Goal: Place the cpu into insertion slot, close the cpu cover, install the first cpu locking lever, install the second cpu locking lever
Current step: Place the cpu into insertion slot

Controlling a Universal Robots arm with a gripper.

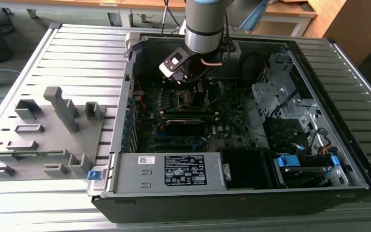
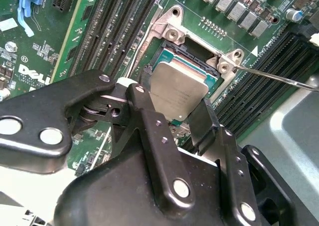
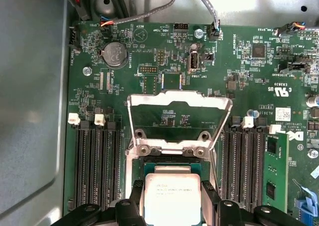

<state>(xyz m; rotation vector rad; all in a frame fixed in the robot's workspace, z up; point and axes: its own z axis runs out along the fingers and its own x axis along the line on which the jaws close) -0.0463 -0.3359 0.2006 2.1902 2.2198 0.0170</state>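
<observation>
In both wrist views my gripper [image 2: 174,106] [image 3: 172,192] is shut on the cpu [image 2: 180,85] [image 3: 172,206], a flat silver-grey square. One black finger [image 2: 143,99] presses each of two opposite edges. The chip sits low over the insertion slot [image 2: 195,54] [image 3: 172,164], a black square socket on the green motherboard, and covers most of it. I cannot tell whether it is seated. The cpu cover [image 3: 144,100], a metal frame with a window, stands swung up and open just beyond the socket. A thin wire locking lever [image 2: 279,78] sticks out beside it. In the exterior view the gripper [image 1: 184,81] reaches down into the open computer case.
Long black memory slots [image 3: 94,166] [image 3: 246,161] flank the socket on both sides. Cables [image 3: 149,14] run along the case wall. The power supply [image 1: 172,170] and drive cages [image 1: 282,106] crowd the case. A grey fixture plate [image 1: 44,135] lies at the exterior view's left.
</observation>
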